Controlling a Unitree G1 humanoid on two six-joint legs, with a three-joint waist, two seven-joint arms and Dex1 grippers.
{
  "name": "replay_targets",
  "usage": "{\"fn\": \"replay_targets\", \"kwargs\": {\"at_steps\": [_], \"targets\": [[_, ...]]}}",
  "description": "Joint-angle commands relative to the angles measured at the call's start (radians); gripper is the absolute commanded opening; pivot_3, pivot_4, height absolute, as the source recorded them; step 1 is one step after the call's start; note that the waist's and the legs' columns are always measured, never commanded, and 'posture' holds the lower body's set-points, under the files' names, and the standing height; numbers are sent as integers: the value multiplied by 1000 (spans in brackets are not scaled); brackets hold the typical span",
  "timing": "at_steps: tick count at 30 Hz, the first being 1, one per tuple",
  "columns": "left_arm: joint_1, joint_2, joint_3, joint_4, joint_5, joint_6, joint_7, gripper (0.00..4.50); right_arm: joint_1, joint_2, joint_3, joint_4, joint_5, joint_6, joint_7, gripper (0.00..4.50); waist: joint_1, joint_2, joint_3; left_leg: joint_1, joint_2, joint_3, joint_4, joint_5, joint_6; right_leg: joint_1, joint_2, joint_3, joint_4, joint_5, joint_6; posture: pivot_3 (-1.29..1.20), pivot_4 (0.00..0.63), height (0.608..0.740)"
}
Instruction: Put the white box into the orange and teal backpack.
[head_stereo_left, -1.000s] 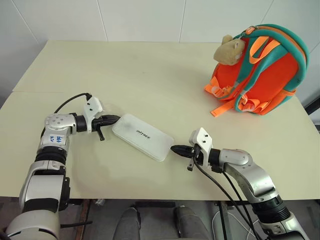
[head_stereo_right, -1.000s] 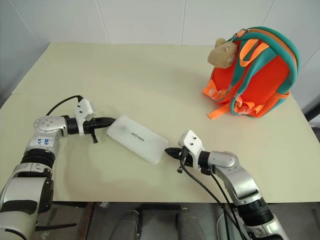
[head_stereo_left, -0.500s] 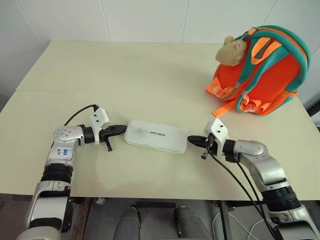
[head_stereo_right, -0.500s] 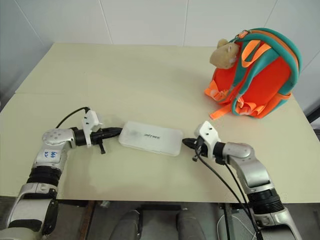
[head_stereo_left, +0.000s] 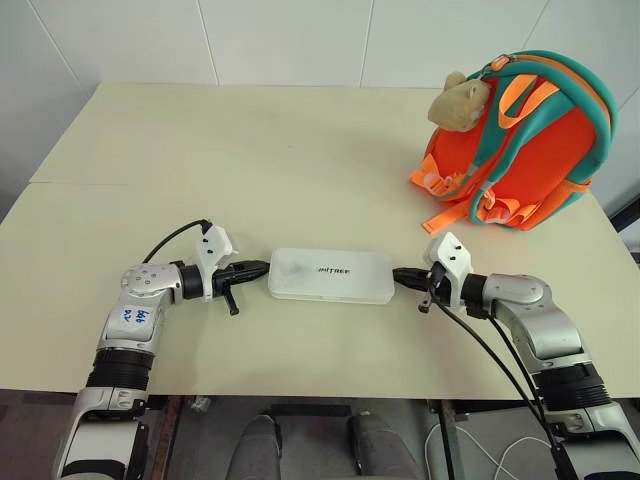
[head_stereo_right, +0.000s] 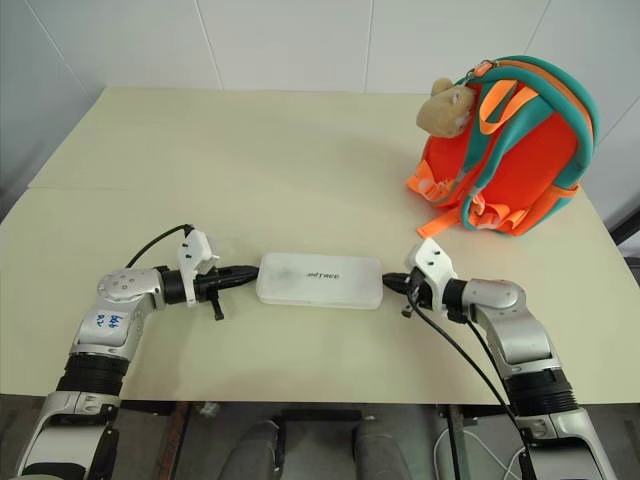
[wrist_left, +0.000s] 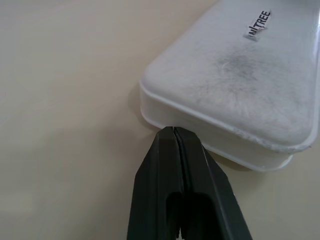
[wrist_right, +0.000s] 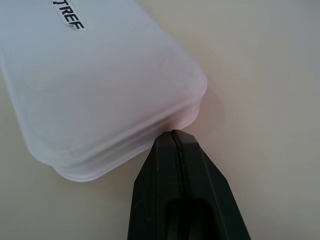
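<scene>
The white box (head_stereo_left: 330, 276) lies flat near the table's front, long side running left to right, dark lettering on top. My left gripper (head_stereo_left: 263, 267) is shut, its tip against the box's left short end (wrist_left: 165, 117). My right gripper (head_stereo_left: 397, 272) is also shut, its tip pressed to the box's right short end (wrist_right: 170, 122). Nothing is held between either pair of fingers. The orange and teal backpack (head_stereo_left: 525, 140) stands upright at the table's far right, straps facing me, a tan plush toy (head_stereo_left: 462, 102) hanging at its upper left.
The cream table (head_stereo_left: 260, 160) stretches wide behind the box, with a seam across its left part. Black cables (head_stereo_left: 480, 345) trail from both wrists. The table's front edge is crossed by both arms; white walls stand behind.
The box has swung from a diagonal to lying level and has shifted right. Both grippers moved right with it, staying shut at its two ends.
</scene>
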Motion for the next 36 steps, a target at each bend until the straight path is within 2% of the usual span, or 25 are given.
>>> {"fn": "replay_targets", "kwargs": {"at_steps": [1,5,6,9,10,12,13,14,16,20,23,28,36], "targets": [[5,18,-8,-43,8,31,39,621,-33,2,-15,20,3,-7,-6,601,0,0,0,0,0,0,0,0,0,0,0,0,0,0,0,0,150,740],[10,69,-13,-43,29,53,50,1776,-52,-26,-28,55,-22,-46,-6,1838,-2,0,0,0,0,0,0,0,0,0,0,0,0,0,0,0,150,740],[8,88,-13,-37,34,73,53,2124,-57,-37,-37,64,-24,-48,-6,2261,-2,0,0,0,0,0,-1,0,0,0,0,0,-1,0,0,0,150,740],[-16,162,8,12,7,146,7,3041,-67,-96,-72,59,11,8,33,3221,-3,0,0,0,0,0,-1,0,0,0,0,0,-2,0,0,0,150,740],[-28,175,13,27,-12,201,-2,3334,-66,-110,-76,41,31,26,55,3560,-3,1,0,0,0,0,-2,0,0,0,0,0,-2,0,0,0,150,740],[-27,221,-13,14,-79,325,-124,3909,-59,-136,-71,-15,72,102,97,4210,-4,1,0,0,0,0,-2,0,0,0,0,0,-3,0,0,0,150,740],[-41,216,-4,20,-97,366,-117,4217,-54,-142,-63,-41,80,126,106,4487,-6,1,0,0,0,0,-3,0,0,0,0,0,-3,0,0,0,150,740],[-54,212,-3,24,-114,399,-120,4487,-49,-149,-52,-70,86,156,111,4500,-6,1,0,0,0,0,-4,0,0,0,0,0,-3,0,0,0,150,740],[-78,195,0,31,-129,417,-113,4487,-36,-153,-37,-121,102,207,121,4500,-3,1,1,0,0,0,-5,0,0,-1,0,0,-3,0,0,0,150,740],[-150,127,26,54,-222,600,-95,4487,-10,-166,4,-228,152,357,142,4500,4,1,1,-1,0,0,-4,0,0,0,0,0,-4,0,0,0,150,740],[-174,93,2,67,-271,741,-106,4487,-18,-131,10,-242,166,415,97,4500,2,1,1,-1,0,0,-3,0,0,0,0,0,-4,0,0,0,150,740],[-187,65,-62,60,-315,926,-107,4487,-32,-111,43,-209,128,392,62,4500,-2,1,1,-1,0,0,-3,0,0,0,0,0,-4,0,0,0,150,740],[-219,12,-33,155,-302,974,-2,4487,-52,-73,43,-199,127,357,45,4500,6,1,0,1,-1,-2,0,0,0,4,0,-1,-5,1,1,0,150,740]]}}
